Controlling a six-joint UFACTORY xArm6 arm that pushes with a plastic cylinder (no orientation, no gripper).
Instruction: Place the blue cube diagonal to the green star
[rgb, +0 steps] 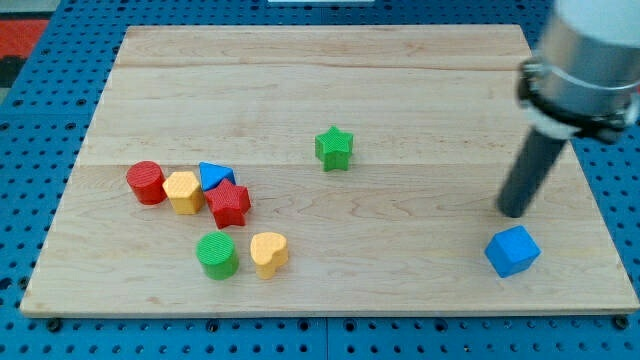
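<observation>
The blue cube (512, 251) sits on the wooden board near the view's bottom right. The green star (334, 148) stands near the board's middle, well to the view's left and above the cube. My tip (513, 213) is at the end of the dark rod, just above the blue cube in the view, close to its upper edge; I cannot tell whether it touches the cube.
At the view's left is a cluster: a red cylinder (146, 182), a yellow block (183, 191), a blue triangle (213, 176) and a red star (229, 204). Below them are a green cylinder (216, 255) and a yellow heart (268, 253). The board's edge (330, 312) runs along the bottom.
</observation>
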